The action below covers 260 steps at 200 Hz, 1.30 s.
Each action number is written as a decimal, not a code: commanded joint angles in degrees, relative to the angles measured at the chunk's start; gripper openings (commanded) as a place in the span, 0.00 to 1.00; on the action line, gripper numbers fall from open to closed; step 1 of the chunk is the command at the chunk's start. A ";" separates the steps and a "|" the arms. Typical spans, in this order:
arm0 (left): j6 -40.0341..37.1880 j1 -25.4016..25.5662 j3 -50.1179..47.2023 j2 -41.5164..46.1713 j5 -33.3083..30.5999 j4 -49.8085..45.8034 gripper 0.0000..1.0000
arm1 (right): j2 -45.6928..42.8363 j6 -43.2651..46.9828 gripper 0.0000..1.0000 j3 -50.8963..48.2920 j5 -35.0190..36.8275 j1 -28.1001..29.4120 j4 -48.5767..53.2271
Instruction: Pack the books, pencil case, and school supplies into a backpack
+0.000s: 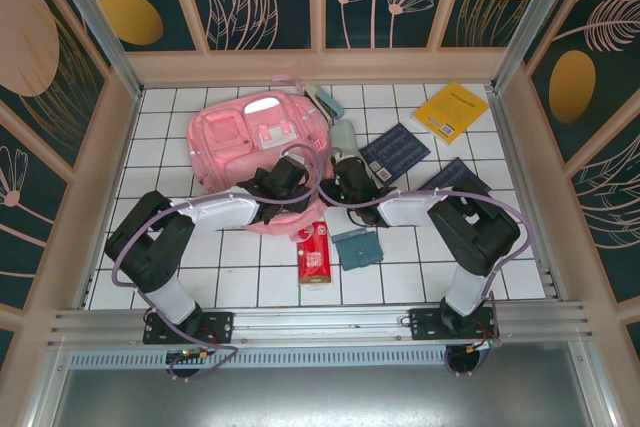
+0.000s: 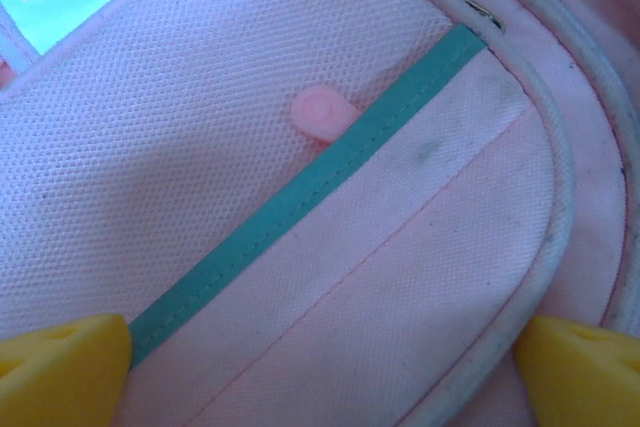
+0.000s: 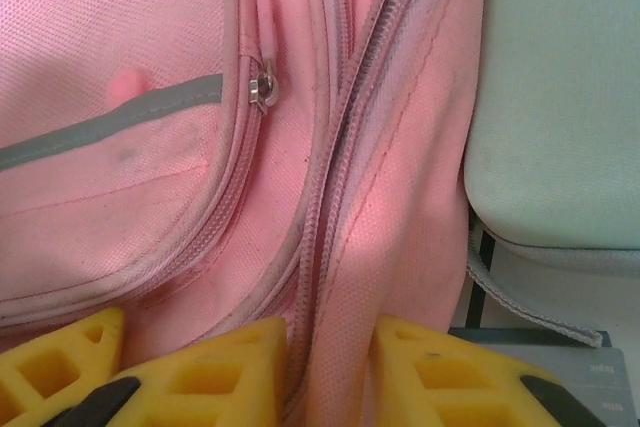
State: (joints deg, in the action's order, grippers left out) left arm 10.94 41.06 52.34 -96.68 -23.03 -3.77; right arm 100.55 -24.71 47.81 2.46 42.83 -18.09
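The pink backpack lies flat at the middle left of the table. My left gripper hovers open over its front pocket, its yellow fingertips far apart above the pink fabric and a teal strip. My right gripper is part open around a fold of backpack fabric beside the zip; in the right wrist view that fold lies between the parted fingers. The mint-green pencil case lies just right of the backpack. The yellow book and two navy books lie to the right.
A red packet and a teal-grey square item lie near the front middle. A grey-teal stapler sits by the backpack's far right corner. Wooden frame walls enclose the white tiled table.
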 commanded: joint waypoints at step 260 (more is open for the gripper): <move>20.94 -6.40 -0.87 11.96 6.84 8.33 0.97 | -6.82 -3.39 0.57 0.95 10.48 -17.02 5.86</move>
State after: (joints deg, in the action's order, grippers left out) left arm 29.45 33.54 50.85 -84.55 -24.45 -1.74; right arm 95.72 -24.97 48.95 8.25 29.93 -14.94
